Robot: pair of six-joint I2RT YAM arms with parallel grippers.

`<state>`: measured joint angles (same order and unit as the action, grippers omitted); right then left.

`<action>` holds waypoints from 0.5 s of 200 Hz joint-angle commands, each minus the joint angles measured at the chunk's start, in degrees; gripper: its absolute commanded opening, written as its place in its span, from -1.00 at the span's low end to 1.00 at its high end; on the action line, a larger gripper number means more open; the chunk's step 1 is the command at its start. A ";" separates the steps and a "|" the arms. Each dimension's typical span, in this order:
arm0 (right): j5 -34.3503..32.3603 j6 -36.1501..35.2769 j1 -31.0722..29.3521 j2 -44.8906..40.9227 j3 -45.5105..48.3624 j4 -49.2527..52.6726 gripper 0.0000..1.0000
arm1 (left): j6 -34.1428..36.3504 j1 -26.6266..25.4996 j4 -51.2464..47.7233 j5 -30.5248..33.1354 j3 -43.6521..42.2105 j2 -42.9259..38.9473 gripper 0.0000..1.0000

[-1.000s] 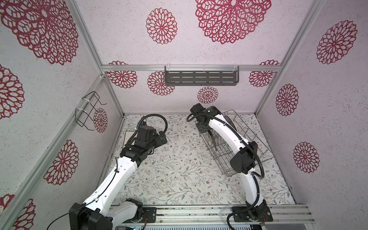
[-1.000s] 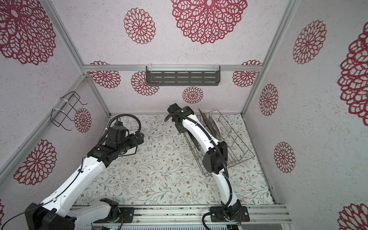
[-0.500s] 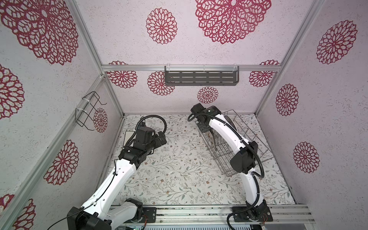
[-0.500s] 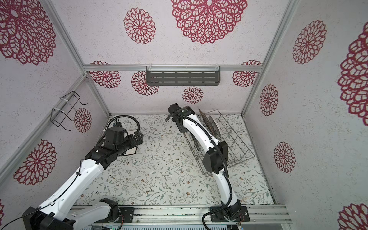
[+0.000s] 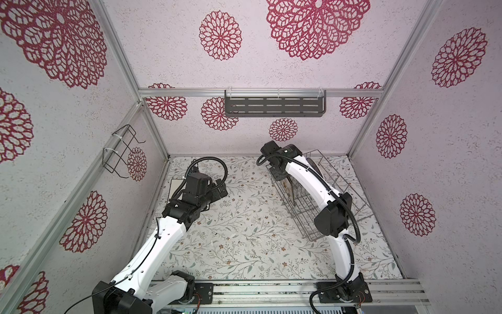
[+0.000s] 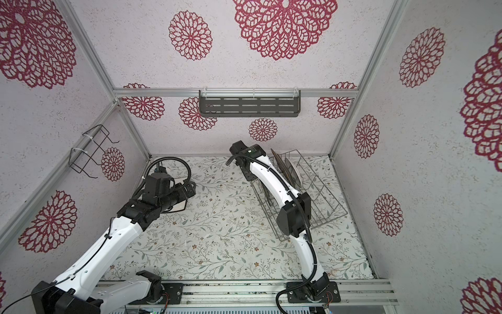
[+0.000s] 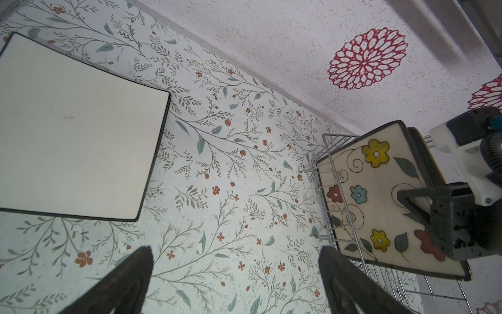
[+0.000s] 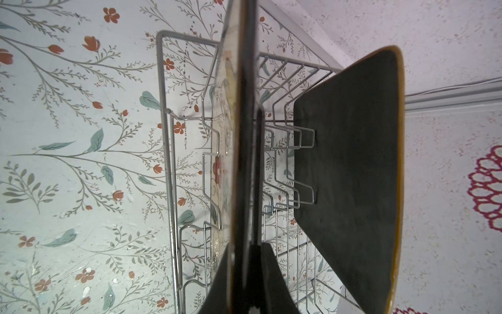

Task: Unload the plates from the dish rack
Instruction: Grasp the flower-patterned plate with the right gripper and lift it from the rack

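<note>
The right gripper [image 8: 245, 261] was clamped on the upper edge of the cream floral plate [image 7: 380, 195], which stood upright between the tines of the dish rack [image 8: 166, 152], right of centre in both top views. The grip looked suited to lifting it straight out. A black plate [image 8: 353, 176] stood apart in a farther slot. Left of centre, the left gripper [image 7: 235, 252] hung wide open and empty above the table [image 7: 231, 163], beside a white plate [image 7: 76, 127] lying flat, seemingly already unloaded.

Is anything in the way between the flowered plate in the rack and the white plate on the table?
The dish rack's wire end wall crosses in front of the floral plate. Beyond it, the open left gripper hovers by the white square plate.
</note>
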<state>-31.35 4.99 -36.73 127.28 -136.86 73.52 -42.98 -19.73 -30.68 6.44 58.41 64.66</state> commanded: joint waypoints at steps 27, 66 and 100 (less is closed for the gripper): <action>0.33 -0.16 -0.01 -3.15 0.44 -2.41 -0.97 | -0.30 -0.28 2.23 -0.99 -0.48 0.81 0.99; 0.03 -0.25 -0.01 -4.37 0.44 -2.16 -1.00 | -0.86 -0.38 4.11 -1.17 -2.15 1.42 1.00; -0.98 0.01 -0.01 -5.69 0.40 -1.97 -1.00 | -1.47 -0.36 4.57 -2.01 -2.51 2.39 1.00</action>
<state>-31.59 4.45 -36.73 126.85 -136.20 72.75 -43.97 -19.73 -28.14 5.19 56.25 66.35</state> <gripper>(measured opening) 0.147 0.998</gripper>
